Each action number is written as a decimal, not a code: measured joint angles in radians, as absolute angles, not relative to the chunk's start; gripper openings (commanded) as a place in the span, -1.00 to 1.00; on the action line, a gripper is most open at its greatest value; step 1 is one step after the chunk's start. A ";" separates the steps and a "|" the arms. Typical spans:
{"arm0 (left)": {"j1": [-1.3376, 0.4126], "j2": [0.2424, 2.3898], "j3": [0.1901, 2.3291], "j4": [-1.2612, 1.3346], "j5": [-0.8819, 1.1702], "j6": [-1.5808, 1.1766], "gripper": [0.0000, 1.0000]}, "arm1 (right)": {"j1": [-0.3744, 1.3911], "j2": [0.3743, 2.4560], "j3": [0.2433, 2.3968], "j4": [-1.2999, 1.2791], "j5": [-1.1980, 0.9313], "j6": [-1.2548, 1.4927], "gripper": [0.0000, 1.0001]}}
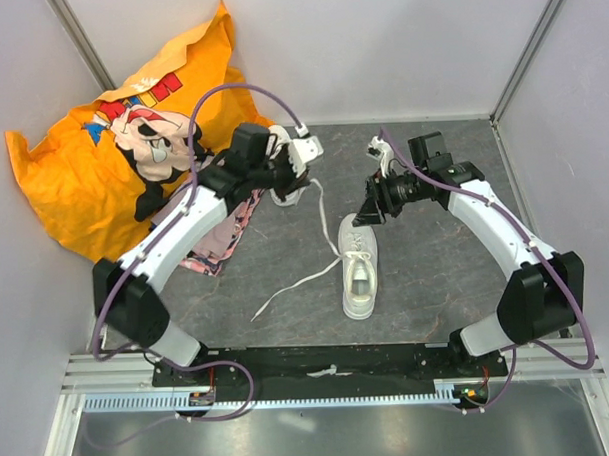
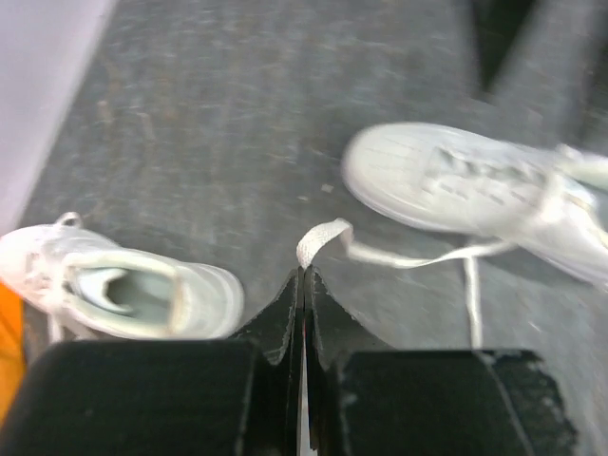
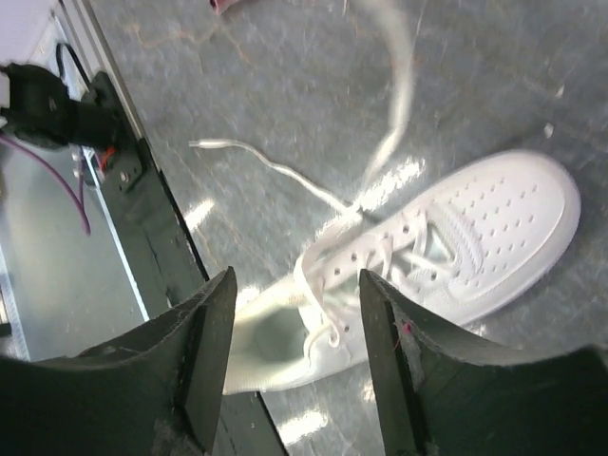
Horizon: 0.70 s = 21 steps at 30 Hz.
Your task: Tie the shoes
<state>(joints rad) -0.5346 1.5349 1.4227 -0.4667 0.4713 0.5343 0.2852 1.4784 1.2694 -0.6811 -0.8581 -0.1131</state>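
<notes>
One white shoe lies mid-table, toe away from the arms; it also shows in the left wrist view and the right wrist view. One of its laces runs up to my left gripper, which is shut on the lace end. Its other lace trails loose to the front left. The second shoe lies mostly hidden under my left gripper and shows upright in the left wrist view. My right gripper hangs open and empty above the first shoe's toe end, with the shoe's opening between its fingers.
A big orange cartoon-print garment is heaped at the back left. A pinkish folded garment lies under my left arm. Grey walls close in the back and sides. A metal rail runs along the front edge.
</notes>
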 measured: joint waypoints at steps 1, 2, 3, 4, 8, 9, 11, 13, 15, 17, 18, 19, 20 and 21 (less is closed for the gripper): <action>-0.535 1.575 1.447 -0.443 0.453 0.516 -0.97 | 0.284 1.472 1.260 -0.702 -0.853 -0.136 0.18; -0.534 1.610 1.466 -0.426 0.440 0.500 -0.97 | 0.284 1.464 1.251 -0.721 -0.848 -0.156 0.15; -0.535 1.646 1.485 -0.409 0.422 0.482 -0.97 | 0.284 1.454 1.241 -0.743 -0.840 -0.178 0.14; -0.534 1.688 1.507 -0.397 0.408 0.464 -0.97 | 0.284 1.446 1.235 -0.757 -0.837 -0.197 0.13; -0.533 1.831 1.544 -0.357 0.392 0.400 -0.97 | 0.286 1.391 1.219 -0.818 -0.828 -0.287 0.11; -0.533 1.876 1.544 -0.356 0.392 0.378 -0.97 | 0.291 1.365 1.217 -0.831 -0.814 -0.320 0.11; -0.534 1.919 1.544 -0.357 0.392 0.364 -0.97 | 0.300 1.352 1.216 -0.831 -0.798 -0.344 0.11; -0.533 1.952 1.544 -0.359 0.393 0.355 -0.97 | 0.321 1.349 1.211 -0.830 -0.776 -0.364 0.11; -0.533 1.980 1.544 -0.360 0.393 0.349 -0.97 | 0.343 1.353 1.201 -0.831 -0.757 -0.377 0.10; -0.534 2.003 1.544 -0.363 0.394 0.346 -0.97 | 0.366 1.357 1.189 -0.830 -0.736 -0.390 0.09; -0.533 2.013 1.544 -0.366 0.394 0.345 -0.97 | 0.379 1.358 1.183 -0.829 -0.724 -0.396 0.09; -0.533 2.021 1.545 -0.366 0.394 0.344 -0.97 | 0.389 1.359 1.178 -0.829 -0.714 -0.400 0.08; -0.534 2.032 1.546 -0.368 0.395 0.342 -0.97 | 0.400 1.359 1.174 -0.830 -0.704 -0.404 0.08; -0.533 2.043 1.549 -0.372 0.395 0.341 -0.97 | 0.408 1.359 1.170 -0.828 -0.696 -0.409 0.08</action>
